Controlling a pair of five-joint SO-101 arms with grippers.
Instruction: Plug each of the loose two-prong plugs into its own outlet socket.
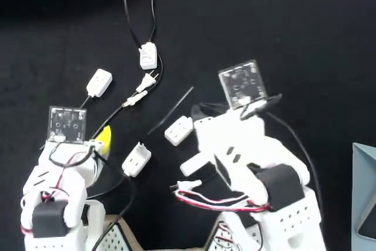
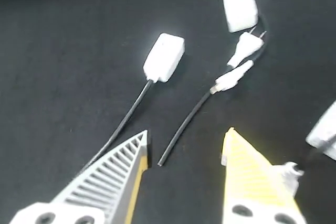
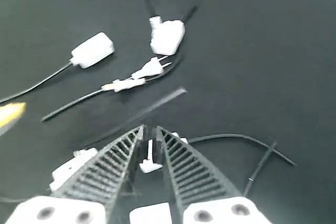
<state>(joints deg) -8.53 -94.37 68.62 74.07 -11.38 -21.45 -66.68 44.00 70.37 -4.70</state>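
Observation:
My right gripper (image 3: 150,128) is shut on nothing, well above the cloth. A white socket (image 1: 179,129) lies just beside it. Farther off lie two loose two-prong plugs (image 1: 148,80) (image 1: 134,99) end to end, with a white socket (image 1: 148,57) beyond them and another socket (image 1: 98,82) to their left. My left gripper (image 2: 186,131) stands open above the cloth with nothing between its fingers; its yellow finger (image 1: 104,139) is near a fourth socket (image 1: 136,160).
A black cloth (image 1: 305,39) covers the table. The black cord of the socket near my left gripper lies between the plugs and my right gripper. A grey-blue box (image 1: 364,192) sits at the right edge. Black cables run from the sockets toward the near side.

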